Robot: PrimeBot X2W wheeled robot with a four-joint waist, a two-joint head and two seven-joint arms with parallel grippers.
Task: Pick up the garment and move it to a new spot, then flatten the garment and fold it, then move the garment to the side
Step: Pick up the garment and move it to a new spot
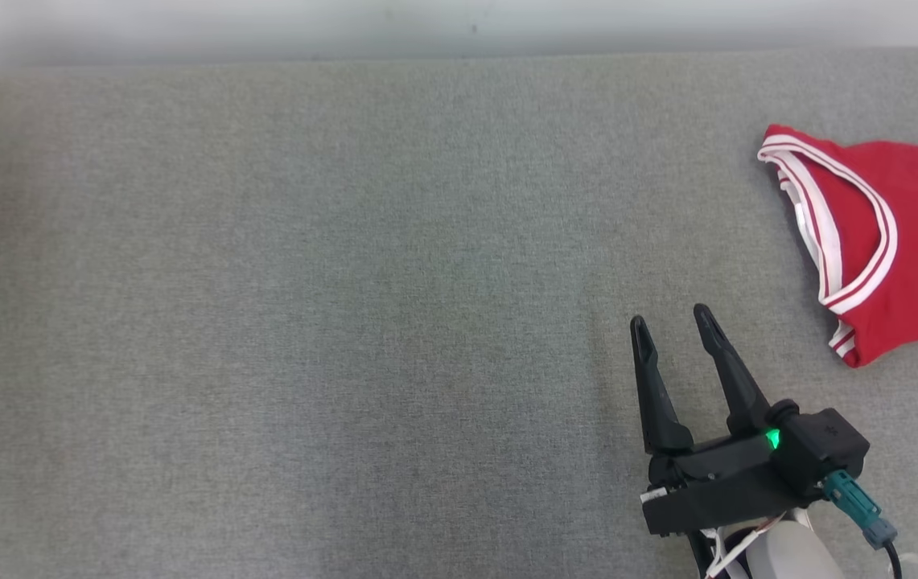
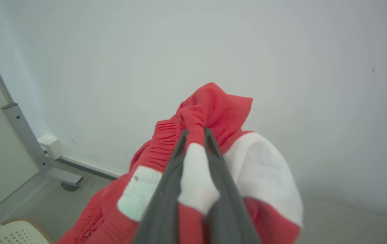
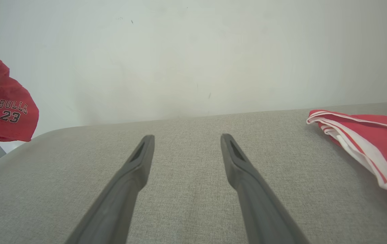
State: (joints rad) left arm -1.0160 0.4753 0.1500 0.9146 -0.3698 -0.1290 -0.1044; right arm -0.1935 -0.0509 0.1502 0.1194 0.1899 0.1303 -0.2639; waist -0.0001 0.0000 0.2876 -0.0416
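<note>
Left pincer: the left gripper (image 2: pixel 196 132) is closed almost fully on a fold of the red garment (image 2: pixel 213 105), a soft bunched cloth with white patches and a ribbed band. Red and white cloth is pressed between the two dark fingers.
Garment place: it hangs in the air from this pincer, in front of the pale wall (image 3: pixel 193 51) and beyond the left end of the grey padded surface (image 1: pixel 346 322). The right wrist view shows it at the upper left, with the print "BULLS 23".
Right pincer: the right gripper (image 1: pixel 669 316) has its jaws wide apart with nothing between them. It is low over the near right part of the grey padded surface and points toward the wall.
Key relation: the bare middle of the surface lies to the robot's right of the red garment, between it and the right gripper. I judge the coming move to be a carry to the right and downward.
Long axis: I cannot tell it, because the cloth is crumpled.
Nearer arm: the left one holds the cloth. The right one is well apart from it.
Other cloth: a red sleeveless jersey with white trim (image 1: pixel 901 241) lies flat at the right end, near the right gripper.
Step judged: the lifting looks done, and the placing is not yet done.
</note>
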